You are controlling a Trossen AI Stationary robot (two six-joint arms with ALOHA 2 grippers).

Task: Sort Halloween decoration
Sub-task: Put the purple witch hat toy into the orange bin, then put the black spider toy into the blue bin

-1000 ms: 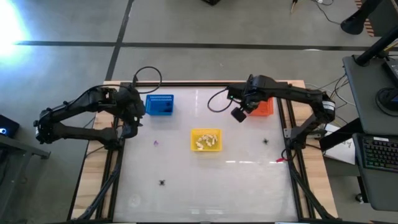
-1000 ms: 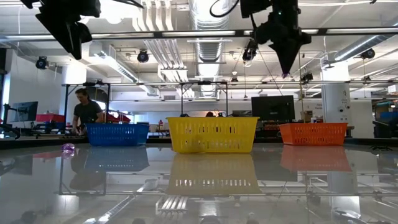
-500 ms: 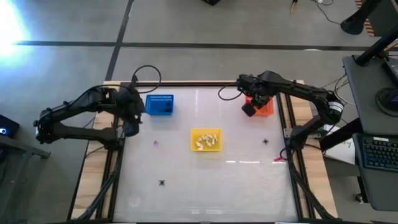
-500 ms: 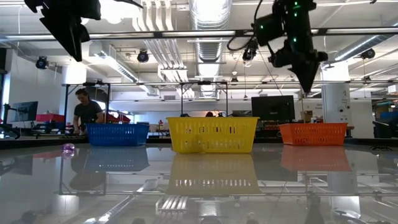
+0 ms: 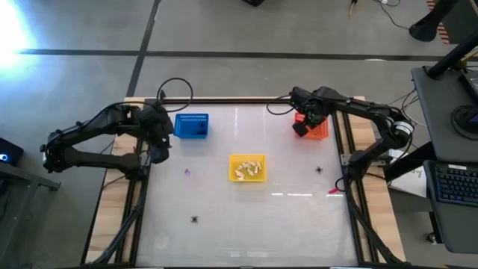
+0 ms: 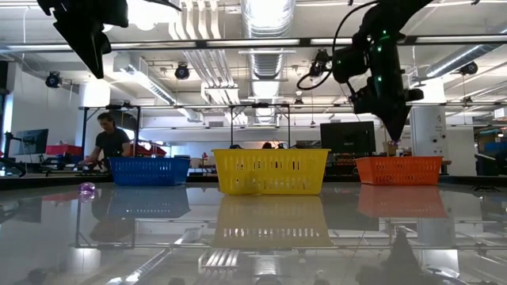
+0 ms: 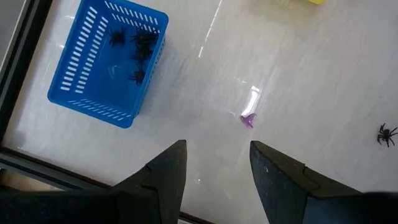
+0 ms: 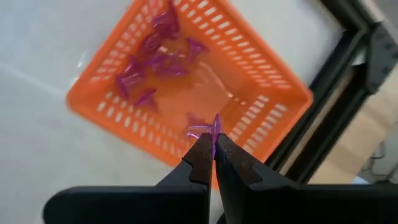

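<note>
Sorting of small Halloween trinkets into three mesh baskets, delivery step in hand. Right gripper: over the orange basket at upper right of the high view, jaws clamped together on a purple trinket held above the basket's interior; several more purple trinkets already lie inside. Next move, by judgement: part the jaws so the piece drops within the basket walls; the gripper hangs near one side wall rather than over the middle, so a release here risks the piece catching the rim. Left gripper: waiting at the left edge of the tabletop, beside the blue basket, jaws apart and holding nothing. Blue basket contents: black spidery trinkets. Yellow basket, centre of the high view: cream pieces inside. Still loose on the tabletop: one purple piece left of the yellow basket, one black spider at lower left, one black spider at right below the orange basket. Obstructions: none seen between the loose pieces and their baskets; the surface is glossy and reflective. Background, low view: a person at a far bench, well apart from the work.
</note>
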